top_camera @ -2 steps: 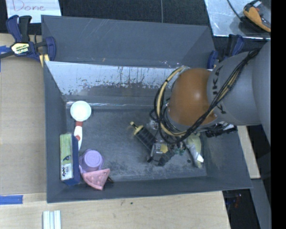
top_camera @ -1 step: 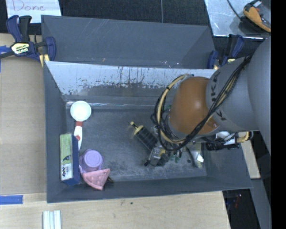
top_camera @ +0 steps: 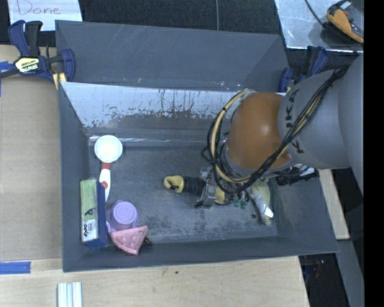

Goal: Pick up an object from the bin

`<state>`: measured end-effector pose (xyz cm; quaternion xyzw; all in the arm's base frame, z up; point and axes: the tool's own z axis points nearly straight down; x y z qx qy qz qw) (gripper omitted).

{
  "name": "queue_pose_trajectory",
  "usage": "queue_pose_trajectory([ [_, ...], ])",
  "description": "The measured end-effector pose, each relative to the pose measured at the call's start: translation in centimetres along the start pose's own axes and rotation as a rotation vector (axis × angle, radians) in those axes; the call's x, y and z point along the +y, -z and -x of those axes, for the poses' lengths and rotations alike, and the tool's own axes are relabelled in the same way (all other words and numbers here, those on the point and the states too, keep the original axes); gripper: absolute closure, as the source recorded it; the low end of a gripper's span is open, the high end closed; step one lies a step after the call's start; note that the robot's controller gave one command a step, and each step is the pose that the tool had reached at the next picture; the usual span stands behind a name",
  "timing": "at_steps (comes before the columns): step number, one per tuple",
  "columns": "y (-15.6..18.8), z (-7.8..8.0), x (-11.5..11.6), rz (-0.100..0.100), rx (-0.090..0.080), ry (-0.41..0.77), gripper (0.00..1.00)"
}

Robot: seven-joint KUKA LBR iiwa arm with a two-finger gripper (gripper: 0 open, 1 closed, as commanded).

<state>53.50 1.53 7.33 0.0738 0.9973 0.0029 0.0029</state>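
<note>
My gripper [top_camera: 207,195] reaches down into the middle of the bin floor, mostly hidden beneath the arm's wrist. Its black finger with a yellow tip reaches out to the left. A pale white-and-yellowish tube-like thing [top_camera: 263,204] lies just right of the gripper, partly covered by the arm.
Along the bin's left wall lie a white round cap [top_camera: 108,149], a red-and-white stick [top_camera: 104,178], a green box [top_camera: 88,211] with a blue strip [top_camera: 101,215], a purple cup [top_camera: 123,214] and a pink wedge [top_camera: 130,239]. The arm fills the right side.
</note>
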Motion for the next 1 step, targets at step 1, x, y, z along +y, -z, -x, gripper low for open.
queue_pose_trajectory([
  [1,0.00,0.00,0.00,0.000,0.000,0.000,1.00],
])
